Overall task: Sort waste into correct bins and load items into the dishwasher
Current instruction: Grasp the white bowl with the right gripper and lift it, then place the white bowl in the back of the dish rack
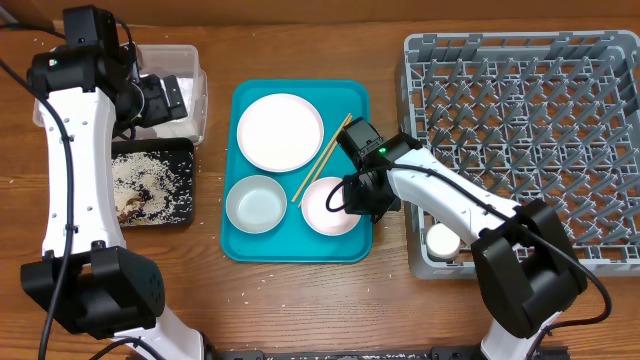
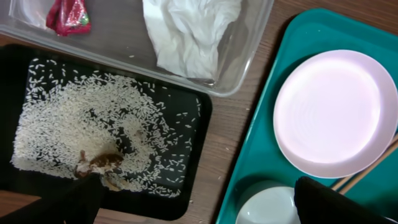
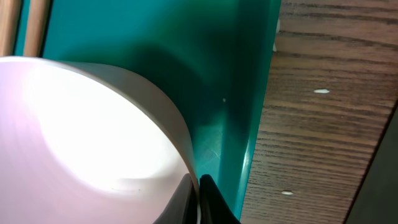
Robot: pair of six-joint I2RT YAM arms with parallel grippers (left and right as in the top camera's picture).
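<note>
The right tool (image 3: 198, 200) sits at the rim of the pink bowl (image 3: 93, 137), with one dark finger against the outer wall. The other finger is on the inside, so the bowl is clamped, not only touched. A pinch on a thin, sloping rim looks shallow to me, and the bowl could swing or slip out on the lift, dropping onto the teal tray (image 3: 239, 93) or the worktop (image 3: 323, 143). The bowl stands close to the tray's right lip, so a low drag toward the dish rack (image 1: 520, 60) would likely catch there. The chopsticks (image 1: 322, 158) lie just beside the bowl's far edge, and a tilted lift might knock them.

The right arm reaches leftwards from the bottom right, past the rack's near-left corner, with its wrist bent down over the tray. A white cup (image 1: 442, 240) stands in that corner beside the forearm, and a careless return could strike it.

Farther off, the plate (image 1: 280, 130) and a pale bowl (image 1: 255, 203) wait on the tray. Farthest, the left arm stands over the bins. The left tool (image 2: 196, 202) has its fingers wide apart and holds nothing, above the black tray (image 2: 12, 62) of rice (image 2: 74, 118) and the clear tub (image 2: 112, 43), which holds the napkin (image 2: 186, 31) and the red wrapper (image 2: 68, 15)
</note>
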